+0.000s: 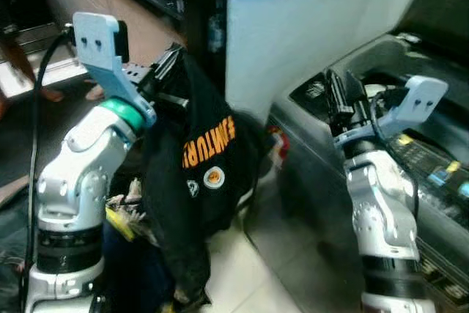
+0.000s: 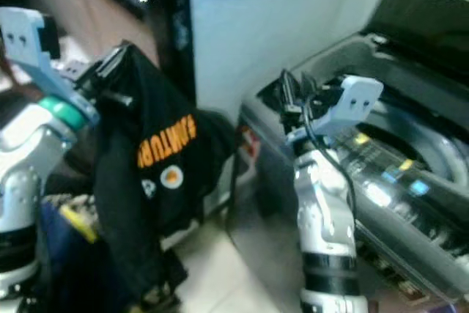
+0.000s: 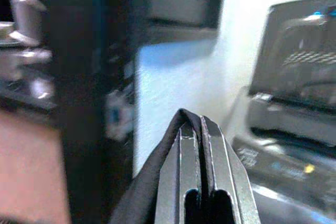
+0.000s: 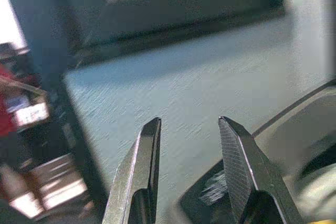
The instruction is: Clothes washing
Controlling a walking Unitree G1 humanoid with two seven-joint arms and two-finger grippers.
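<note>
On my left, I am holding up a black garment with orange lettering (image 1: pixel 198 174); the left gripper (image 1: pixel 167 66) is pinching its top edge with fingers pressed together, and the cloth is hanging down beside the arm, above a heap of laundry (image 1: pixel 128 214) on the floor. To the right, the grey top-loading washing machine (image 1: pixel 410 152) is standing with its lid raised. My right gripper (image 4: pixel 189 145) is hovering by its near corner, fingers spread and holding nothing. I judge loading barely begun: this garment is not yet in the drum.
</note>
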